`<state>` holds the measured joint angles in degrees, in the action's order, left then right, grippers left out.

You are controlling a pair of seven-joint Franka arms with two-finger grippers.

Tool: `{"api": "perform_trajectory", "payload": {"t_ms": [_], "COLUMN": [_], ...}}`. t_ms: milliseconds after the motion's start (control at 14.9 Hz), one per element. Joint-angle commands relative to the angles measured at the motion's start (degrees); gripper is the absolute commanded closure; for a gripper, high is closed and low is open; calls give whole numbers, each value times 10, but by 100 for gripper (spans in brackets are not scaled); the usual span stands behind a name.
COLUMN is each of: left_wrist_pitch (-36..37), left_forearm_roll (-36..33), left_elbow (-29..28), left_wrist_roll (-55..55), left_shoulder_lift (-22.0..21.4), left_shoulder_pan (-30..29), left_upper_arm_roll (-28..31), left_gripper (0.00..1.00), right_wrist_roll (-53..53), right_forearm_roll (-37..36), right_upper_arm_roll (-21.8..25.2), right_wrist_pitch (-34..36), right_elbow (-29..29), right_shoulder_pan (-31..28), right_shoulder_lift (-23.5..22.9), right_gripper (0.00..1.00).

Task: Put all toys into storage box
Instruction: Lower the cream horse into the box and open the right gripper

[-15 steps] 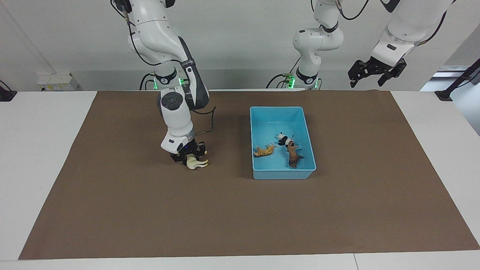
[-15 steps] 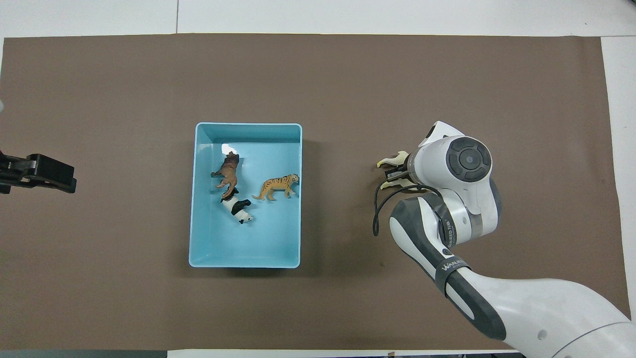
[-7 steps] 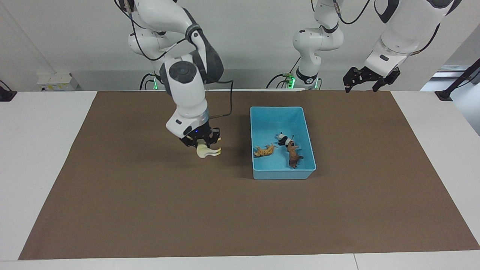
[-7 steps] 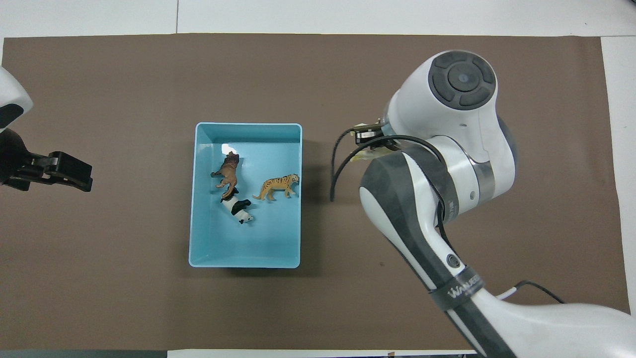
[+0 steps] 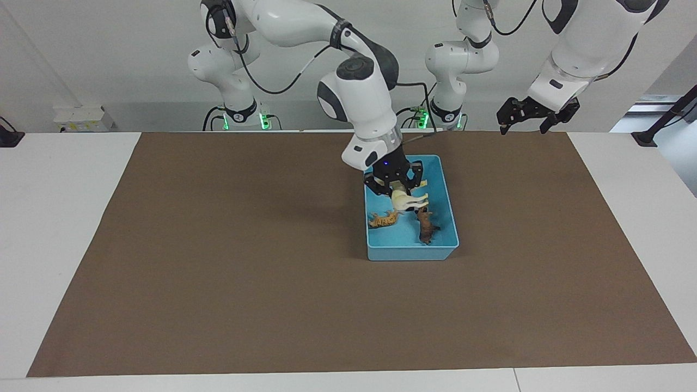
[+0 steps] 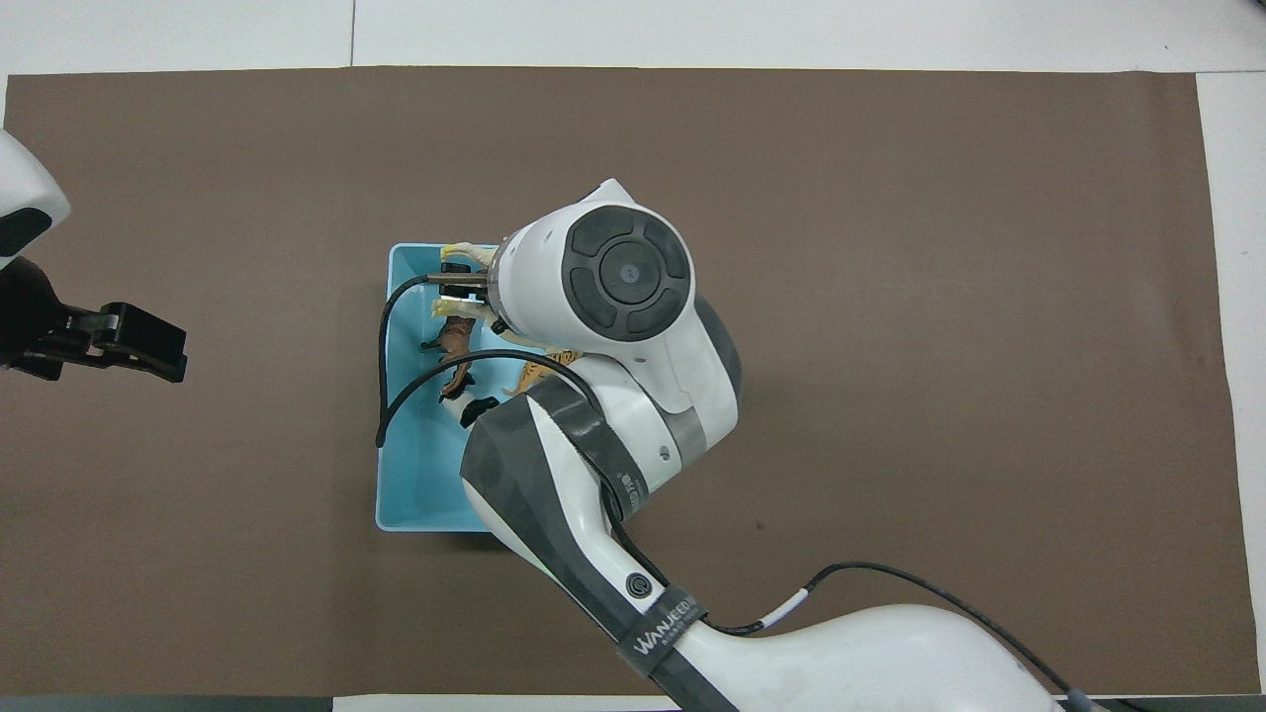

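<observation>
One text is partly readable: white letters on a dark band [image 6: 661, 627] around the right arm's forearm spell something like "WANJERO"; the last letters are unclear. No other lettering can be made out.

The storage box [image 5: 449, 218] looks like smooth, slightly glossy light blue plastic. The cream-white horse [image 5: 405, 200], tiger [image 5: 383, 220] and lion [image 5: 426, 227] seem to be hard moulded plastic, though their finish is hard to judge. A matt brown sheet [image 5: 218, 272], perhaps paper, covers the smooth white table [image 5: 54, 218].
</observation>
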<state>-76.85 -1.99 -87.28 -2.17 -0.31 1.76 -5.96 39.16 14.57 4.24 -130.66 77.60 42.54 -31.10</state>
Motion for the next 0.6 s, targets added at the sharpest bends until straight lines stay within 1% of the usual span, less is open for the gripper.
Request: {"api": "perform_trajectory", "payload": {"t_ms": [0, 134, 201, 268, 335, 402, 469, 536], "left_wrist_pitch": [4, 3, 3, 3, 3, 3, 3, 3], "left_forearm_roll": [7, 7, 7, 7, 7, 7, 7, 7], "left_elbow": [-13, -13, -13, -13, -13, -13, -13, -13], "left_wrist_roll": [2, 2, 3, 3, 2, 3, 2, 2], "left_shoulder_lift": [-14, -14, -14, -14, -14, -14, -14, -14], "left_shoulder_pan": [-2, -5, -5, -5, -4, -4, -4, -4], "left_upper_arm_roll": [4, 4, 4, 5, 4, 4, 4, 4], "left_gripper": [0, 0, 0, 0, 0, 0, 0, 0], "right_wrist_roll": [83, 150, 153, 152, 152, 144, 114, 62], "right_forearm_roll": [12, 4, 0, -8, -32, -43, -48, -49], "right_upper_arm_roll": [0, 3, 6, 10, 27, 42, 47, 49], "right_wrist_pitch": [24, 58, 71, 82, 103, 141, 176, 203], "right_elbow": [-27, -32, -32, -32, -27, -25, -25, -24], "right_shoulder_pan": [7, 10, 6, 1, -4, -20, -42, -71], "right_shoulder_lift": [-8, -4, 7, 28, 52, 82, 100, 117], "right_gripper": [0, 0, 0, 0, 0, 0, 0, 0]}}
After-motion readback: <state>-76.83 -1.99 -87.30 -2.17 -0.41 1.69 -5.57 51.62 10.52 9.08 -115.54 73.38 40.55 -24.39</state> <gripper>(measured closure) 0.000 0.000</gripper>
